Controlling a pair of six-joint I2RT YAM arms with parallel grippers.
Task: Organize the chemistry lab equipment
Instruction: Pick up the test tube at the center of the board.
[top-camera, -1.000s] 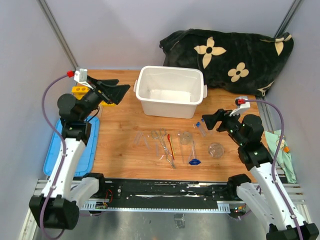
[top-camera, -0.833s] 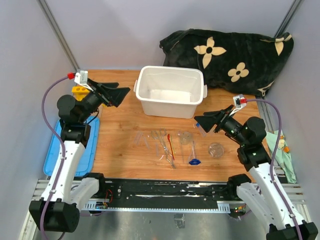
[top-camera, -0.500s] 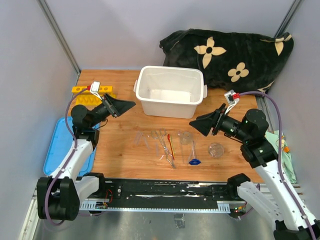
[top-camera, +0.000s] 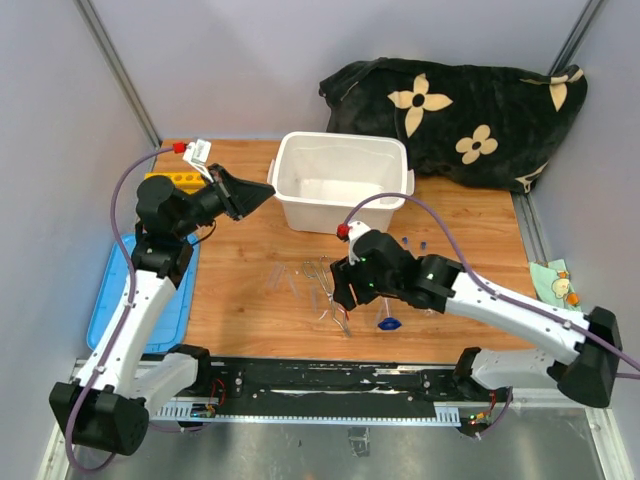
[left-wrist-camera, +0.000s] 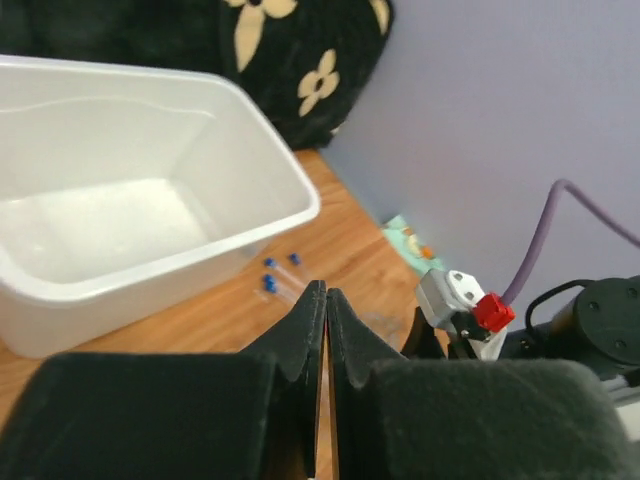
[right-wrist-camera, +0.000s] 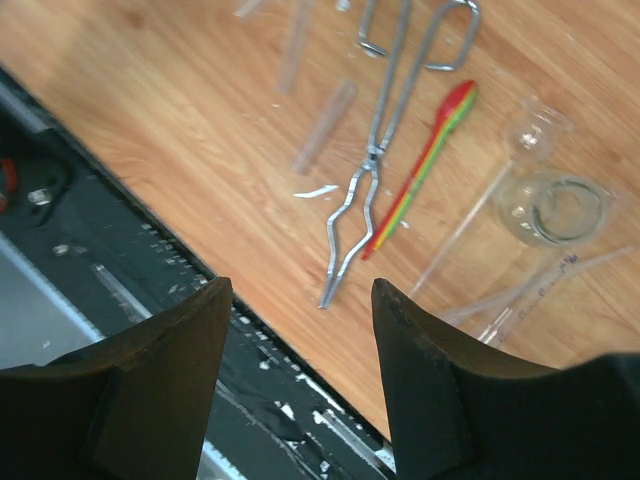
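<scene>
Steel tweezers (right-wrist-camera: 372, 157) lie flat near the middle of the bench's (top-camera: 240, 260) near edge, tips toward that edge. A thin red-orange tool (right-wrist-camera: 420, 170) lies close along their right side. The right claw (right-wrist-camera: 300, 300) hangs over them, partly open with nothing between its fingers. Short clear glass tubes (right-wrist-camera: 320, 125) lie just to the left, and a small beaker (right-wrist-camera: 555, 205) and a blue-footed glass piece (top-camera: 389, 323) sit to the right. Coming straight down here risks scraping the wood or catching the red tool with the tweezers, because both are thin and flat. A finger landing off line could send a tube rolling over the near edge, or knock the beaker over. Farther back, blue-capped tubes (left-wrist-camera: 275, 280) lie loose on the wood in front of the white bin (top-camera: 340, 138), where a sweeping arm could scatter them. The left claw (left-wrist-camera: 322, 300) is clenched on nothing, raised beside the bin's left wall and close enough to bump it. A yellow rack (top-camera: 170, 180) sits at the far left corner. A flowered blanket (top-camera: 450, 110) is heaped beyond the far right corner.
</scene>
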